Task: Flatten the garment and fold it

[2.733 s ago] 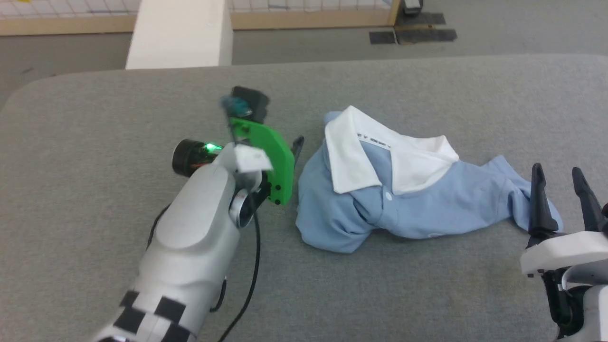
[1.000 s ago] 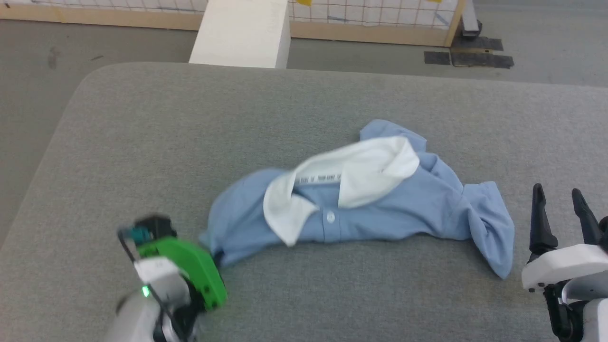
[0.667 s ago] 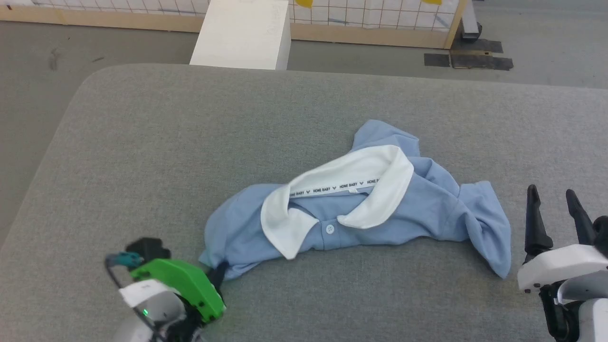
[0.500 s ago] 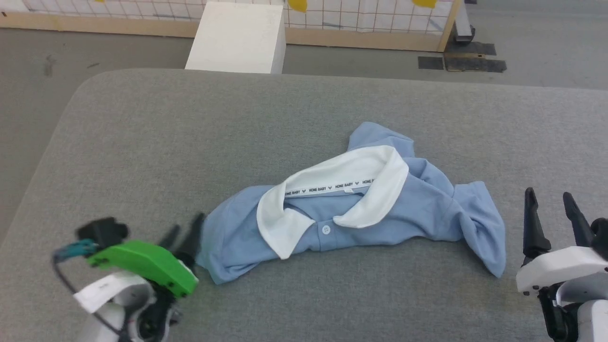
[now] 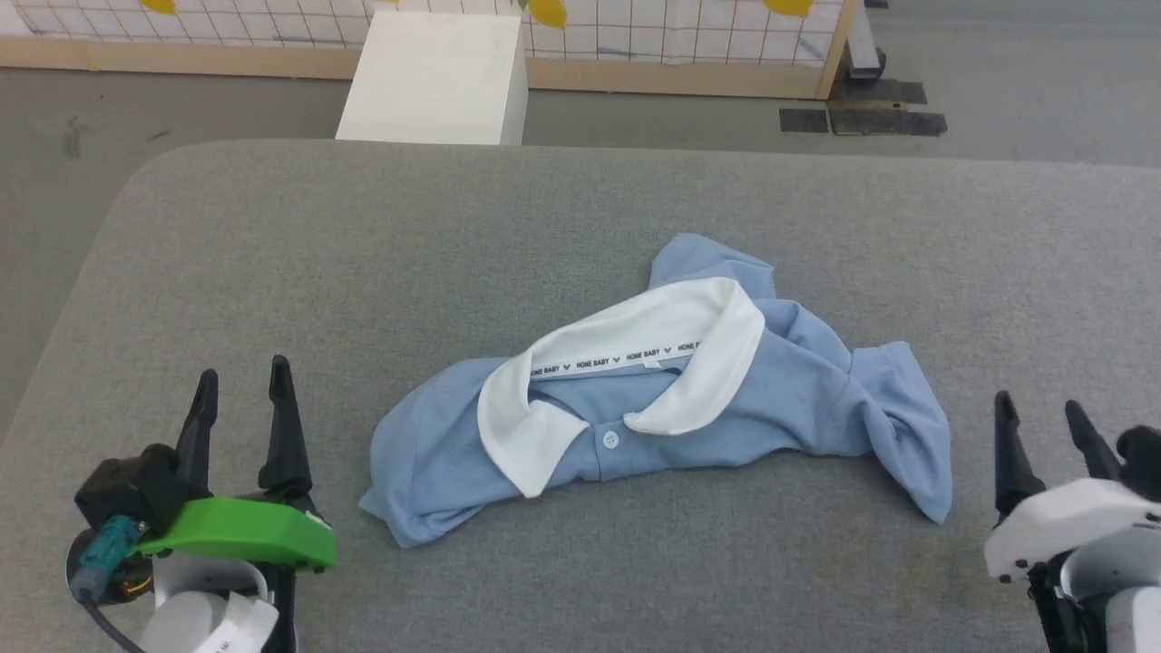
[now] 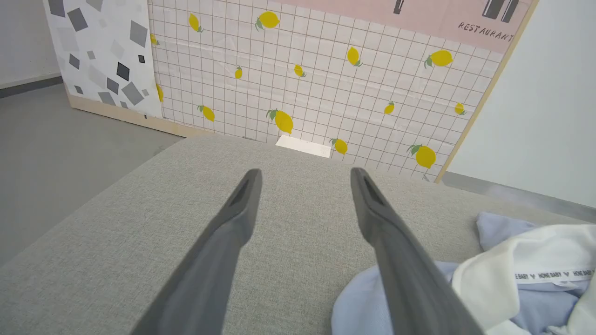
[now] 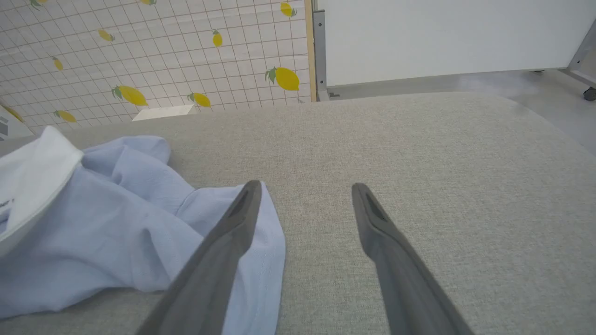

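The garment point(image 5: 798, 399), soft light-blue knit with a smooth white collar point(image 5: 717, 326), lies in a long rumpled heap at the middle of the grey, felt-like surface point(image 5: 363, 254). The left gripper point(image 5: 244, 366) and right gripper point(image 5: 1036, 401) flank it, tapered dark fingers point(image 5: 283, 426) apart, empty.
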Robot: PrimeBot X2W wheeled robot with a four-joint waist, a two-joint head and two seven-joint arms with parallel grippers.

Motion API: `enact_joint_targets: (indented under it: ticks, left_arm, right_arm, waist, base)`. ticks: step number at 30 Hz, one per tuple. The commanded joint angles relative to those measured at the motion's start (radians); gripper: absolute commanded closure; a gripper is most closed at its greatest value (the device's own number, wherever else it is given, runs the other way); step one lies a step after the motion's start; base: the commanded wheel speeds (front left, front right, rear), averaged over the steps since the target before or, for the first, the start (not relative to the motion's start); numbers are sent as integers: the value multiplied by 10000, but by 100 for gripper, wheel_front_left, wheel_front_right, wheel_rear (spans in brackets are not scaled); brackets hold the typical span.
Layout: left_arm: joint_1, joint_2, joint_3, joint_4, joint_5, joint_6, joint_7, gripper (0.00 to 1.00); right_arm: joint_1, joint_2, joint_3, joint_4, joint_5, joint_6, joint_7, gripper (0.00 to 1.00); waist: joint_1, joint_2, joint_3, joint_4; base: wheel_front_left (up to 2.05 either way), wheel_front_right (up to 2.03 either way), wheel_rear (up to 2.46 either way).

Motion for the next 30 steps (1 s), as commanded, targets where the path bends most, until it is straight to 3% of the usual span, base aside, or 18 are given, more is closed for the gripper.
enact_joint_targets:
  ticks: [1,12,16,25,26,27,28,30]
  left_arm:
    - [26,-142,1,-42,557,59,-145,0]
    - [-489,-893,200,-462,1568,-388,-171,0]
    - [-718,-1137,262,-387,1757,-636,-172,0]
    - [-933,-1545,568,-218,2122,-1043,-173,0]
    - [-956,-1576,609,-206,2176,-1079,-173,0]
    - [-968,-1603,641,-191,2215,-1111,-173,0]
    - [-976,-1631,670,-162,2268,-1149,-173,0]
    - [-995,-1683,729,-132,2355,-1196,-173,0]
  right_arm:
    - [-488,-239,307,-178,-131,-15,1225,0]
    - [-3049,-2487,2752,315,3,-15,7284,0]
    - [-3465,-3116,3688,620,352,-15,8531,0]
    - [-3277,-3840,5571,806,1766,-15,10053,0]
    - [-3277,-3936,5692,790,1895,-15,10176,29]
    - [-3292,-4000,5734,771,1990,-15,10216,71]
    - [-3338,-4103,5775,723,2066,-15,10175,100]
    - [-3456,-4264,5675,700,2180,-15,10089,100]
  waist:
    - [0,0,259,-6]
    - [0,0,1362,534]
    - [0,0,1740,804]
    - [0,0,2156,1003]
    - [0,0,2162,990]
    - [0,0,2160,977]
    - [0,0,2157,958]
    - [0,0,2131,916]
  base:
    - [0,0,0]
    - [0,0,0]
    - [0,0,0]
    - [0,0,0]
    - [0,0,0]
    - [0,0,0]
    - [0,0,0]
    - [0,0,0]
